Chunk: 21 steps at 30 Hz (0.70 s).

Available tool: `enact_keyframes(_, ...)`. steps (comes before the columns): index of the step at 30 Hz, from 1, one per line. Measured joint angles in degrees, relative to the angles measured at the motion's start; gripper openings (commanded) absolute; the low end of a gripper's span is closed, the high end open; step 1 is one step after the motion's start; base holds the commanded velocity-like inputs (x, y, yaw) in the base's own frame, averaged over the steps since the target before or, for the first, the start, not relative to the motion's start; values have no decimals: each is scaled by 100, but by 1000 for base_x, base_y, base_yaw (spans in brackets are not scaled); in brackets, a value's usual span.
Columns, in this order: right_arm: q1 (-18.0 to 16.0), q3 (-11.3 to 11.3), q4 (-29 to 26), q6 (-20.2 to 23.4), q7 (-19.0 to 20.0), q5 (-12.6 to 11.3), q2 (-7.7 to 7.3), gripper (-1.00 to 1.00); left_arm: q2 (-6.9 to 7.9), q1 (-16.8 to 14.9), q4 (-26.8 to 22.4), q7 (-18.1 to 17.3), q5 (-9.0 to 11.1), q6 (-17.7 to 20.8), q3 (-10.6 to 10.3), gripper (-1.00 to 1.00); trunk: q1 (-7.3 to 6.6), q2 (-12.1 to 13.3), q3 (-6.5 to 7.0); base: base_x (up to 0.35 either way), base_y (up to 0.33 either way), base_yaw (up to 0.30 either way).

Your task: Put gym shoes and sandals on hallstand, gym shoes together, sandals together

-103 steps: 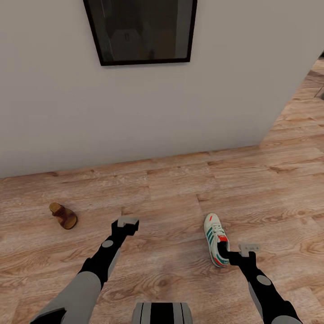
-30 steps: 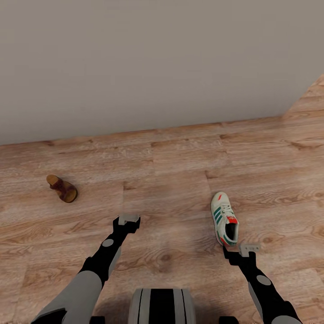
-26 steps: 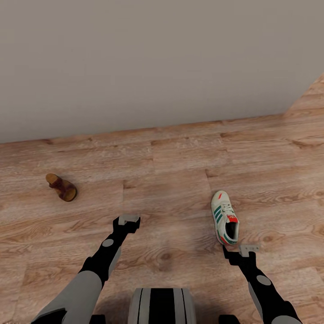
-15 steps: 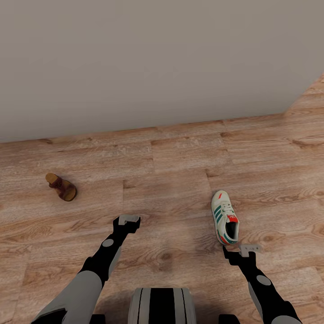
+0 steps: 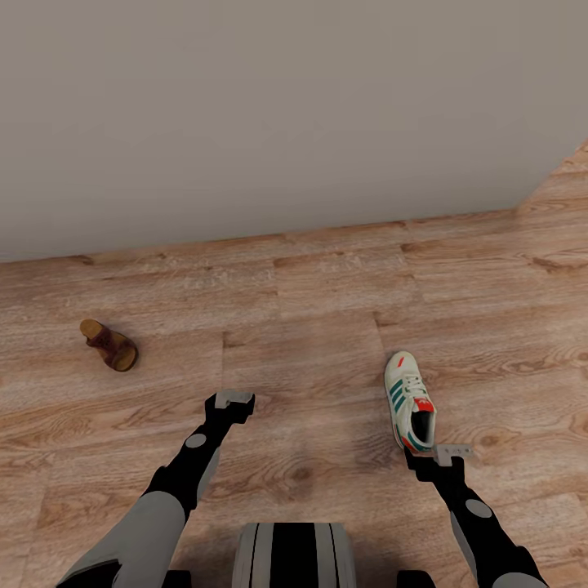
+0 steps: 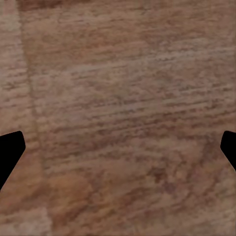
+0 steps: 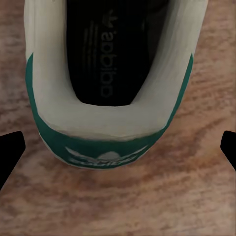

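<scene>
Nothing is racked yet: one gym shoe (image 5: 411, 401) lies on the floor (image 5: 327, 327) at near right, one sandal (image 5: 109, 345) far left. The right gripper (image 5: 441, 454) is held wide open and empty just behind the shoe's heel, and the left gripper (image 5: 233, 400) is likewise open over bare planks.

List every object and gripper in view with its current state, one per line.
gym shoe: upright on its sole on the floor, heel toward the right gripper, not gripped.
sandal: lying on the floor near the wall, untouched.
right gripper: open, fingertips spread wide either side of the shoe's heel.
left gripper: open, over bare floor, holding nothing.
</scene>
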Motion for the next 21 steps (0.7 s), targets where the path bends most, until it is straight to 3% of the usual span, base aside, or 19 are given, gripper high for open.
enact_keyframes(21, 0, 0, -5, 0, 0, 1, 0, 100, 0, 4, 2, 0, 0, 0, 0, 100, 0, 0, 0, 38, 0, 0)
